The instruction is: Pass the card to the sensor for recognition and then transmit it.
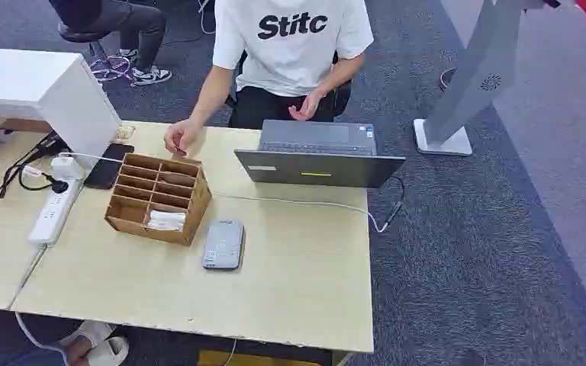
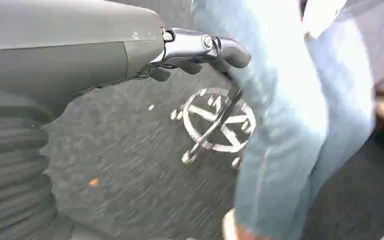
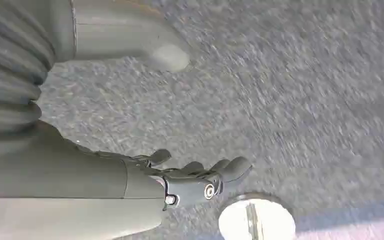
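Observation:
A wooden card box [image 1: 158, 197] with several slots stands on the light table [image 1: 290, 290]; white cards [image 1: 166, 220] lie in its front slot. The grey card sensor [image 1: 223, 244] lies flat just right of the box. My left hand [image 2: 200, 50] hangs over the carpet beside a person's jeans leg, its fingers loosely extended and holding nothing. My right hand [image 3: 200, 177] also hangs above the carpet, with its fingers apart and nothing in them. A person in a white T-shirt [image 1: 290, 38] sits behind the table, one hand [image 1: 179, 139] resting by the box's far edge.
An open laptop [image 1: 318, 156] sits at the table's far edge, its cable trailing off to the right. A power strip [image 1: 55, 210] and a black phone [image 1: 107, 166] lie left of the box, by a white case [image 1: 46, 91]. A chair base [image 2: 215, 122] stands near my left hand.

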